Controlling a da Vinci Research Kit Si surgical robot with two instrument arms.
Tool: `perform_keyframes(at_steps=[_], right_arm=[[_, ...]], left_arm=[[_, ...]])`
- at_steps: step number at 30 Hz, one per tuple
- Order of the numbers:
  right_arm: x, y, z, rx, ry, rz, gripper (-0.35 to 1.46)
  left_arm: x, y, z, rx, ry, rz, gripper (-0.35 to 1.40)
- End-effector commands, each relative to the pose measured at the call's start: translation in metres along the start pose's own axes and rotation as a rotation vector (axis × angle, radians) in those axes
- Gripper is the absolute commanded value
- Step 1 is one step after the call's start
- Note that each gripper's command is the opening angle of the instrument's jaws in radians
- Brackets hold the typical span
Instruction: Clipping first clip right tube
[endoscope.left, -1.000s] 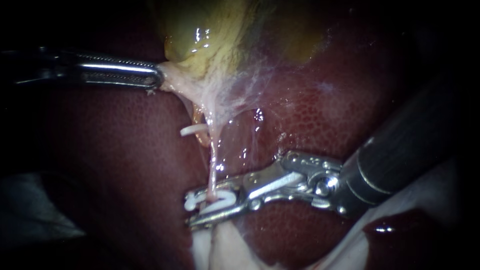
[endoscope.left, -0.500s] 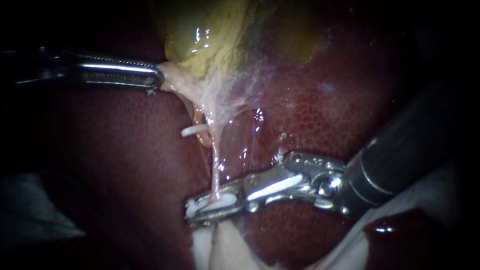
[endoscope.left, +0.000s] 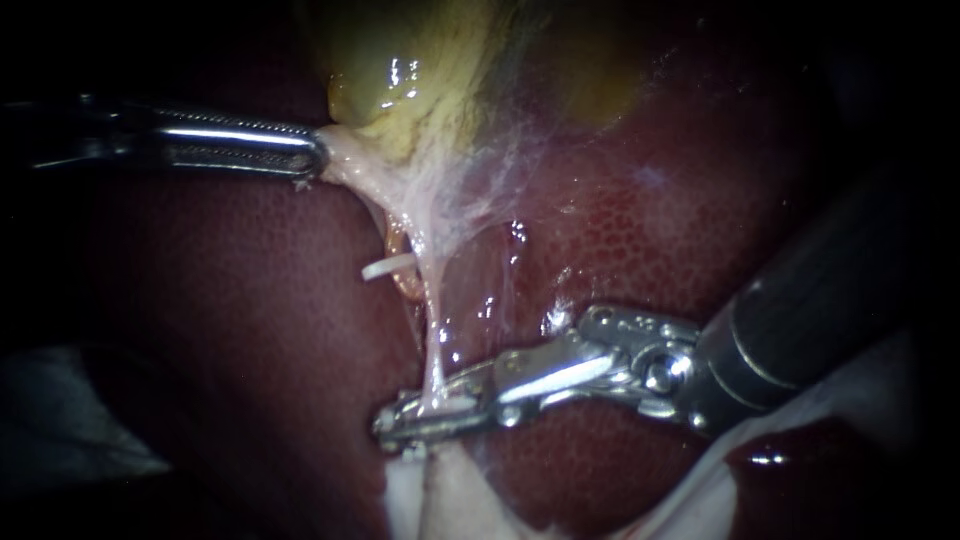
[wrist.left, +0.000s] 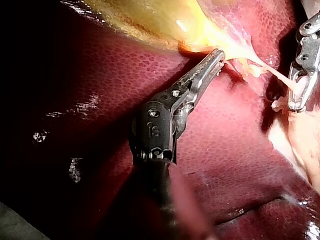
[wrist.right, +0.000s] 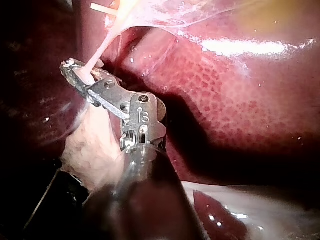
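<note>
While the right instrument holds its claw clamped on the right tube, low over the liver | left instrument: claw clamped on the gallbladder edge; tube taut | advice: squeeze the clip fully; stay square; no tugging | change: claw apart a second ago; now together
</note>
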Motion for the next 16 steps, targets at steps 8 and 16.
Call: perform_keyframes(at_steps=[8, 16], right_arm=[[0.0000, 0.0000, 0.0000, 0.001, -0.001, -0.003, -0.35], [0.0000, 0.0000, 0.0000, 0.003, -0.002, -0.004, -0.35]], left_arm=[[0.0000, 0.0000, 0.0000, 0.000, 0.000, 0.000, -0.35], [0.0000, 0.0000, 0.0000, 0.000, 0.000, 0.000, -0.35]])
